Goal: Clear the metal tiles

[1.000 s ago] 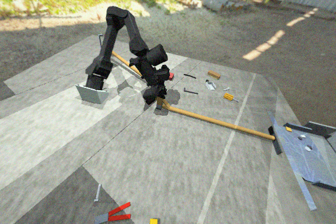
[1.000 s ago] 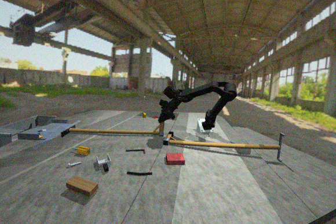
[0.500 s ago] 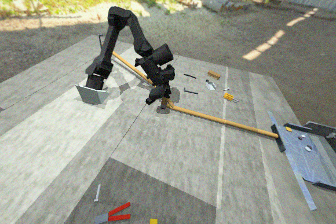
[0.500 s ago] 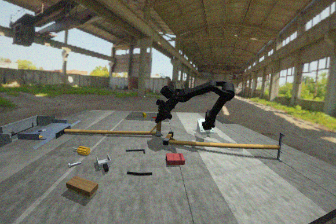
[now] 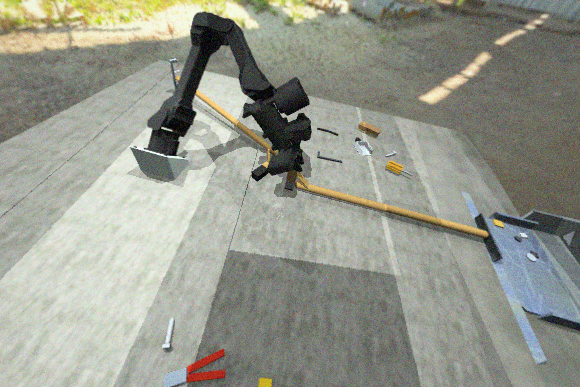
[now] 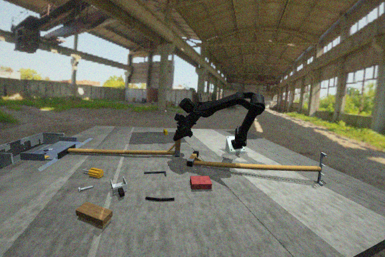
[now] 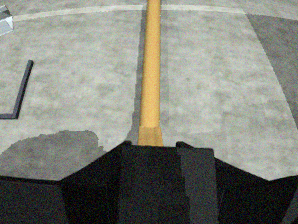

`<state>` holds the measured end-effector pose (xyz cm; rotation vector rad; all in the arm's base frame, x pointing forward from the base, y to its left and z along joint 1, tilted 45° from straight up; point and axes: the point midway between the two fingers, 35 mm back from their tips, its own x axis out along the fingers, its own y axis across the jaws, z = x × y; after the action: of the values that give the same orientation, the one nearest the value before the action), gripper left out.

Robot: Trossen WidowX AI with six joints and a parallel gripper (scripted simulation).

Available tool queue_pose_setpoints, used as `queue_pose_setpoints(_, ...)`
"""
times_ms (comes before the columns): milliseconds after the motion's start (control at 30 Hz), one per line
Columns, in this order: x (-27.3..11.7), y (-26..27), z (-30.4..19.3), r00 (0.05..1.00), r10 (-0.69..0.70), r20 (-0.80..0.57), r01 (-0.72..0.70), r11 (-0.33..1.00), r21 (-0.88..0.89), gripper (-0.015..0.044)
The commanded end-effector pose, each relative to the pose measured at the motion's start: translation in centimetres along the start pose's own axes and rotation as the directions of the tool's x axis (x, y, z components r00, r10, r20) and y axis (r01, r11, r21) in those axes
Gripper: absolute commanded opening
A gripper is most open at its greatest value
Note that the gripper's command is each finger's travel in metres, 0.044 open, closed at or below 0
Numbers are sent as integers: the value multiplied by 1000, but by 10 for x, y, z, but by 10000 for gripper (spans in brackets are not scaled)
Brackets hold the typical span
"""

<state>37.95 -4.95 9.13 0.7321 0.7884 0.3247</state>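
Note:
The long scraper (image 5: 385, 207) (image 6: 123, 151) (image 7: 152, 75) has a straight wooden handle and a dark blade (image 5: 488, 237). My gripper (image 5: 295, 172) (image 6: 178, 139) (image 7: 153, 148) is shut on the upright grip block at the scraper's near end, low over the table. The blade stands at the near edge of the steel bench plate (image 5: 547, 283) (image 6: 34, 155). Beyond it on the plate lie several small pieces: a yellow one (image 5: 498, 223) (image 6: 46, 157), a pale one (image 5: 523, 235) and a pale round one (image 5: 532, 256), with dark bits beside them. The grey catch box (image 5: 560, 223) (image 6: 6, 159) is at the plate's far end, its inside mostly hidden.
A second wooden-handled tool (image 5: 235, 123) (image 6: 265, 167) with a pronged metal head lies toward the arm's base. A red block (image 6: 200, 182), wooden block (image 5: 369, 129) (image 6: 94, 214), yellow-handled tool (image 5: 394, 167) (image 6: 95, 172), bracket (image 6: 119, 184), hex key (image 7: 22, 90) and red-handled pliers (image 5: 206, 375) lie around.

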Motion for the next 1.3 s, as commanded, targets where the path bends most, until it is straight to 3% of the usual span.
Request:
queue_pose_setpoints(0,4,-1,8,1000,-1,8,1,1000,-2,0)
queue_pose_setpoints(1267,31,0,42,1000,3,10,-3,1000,-6,0)
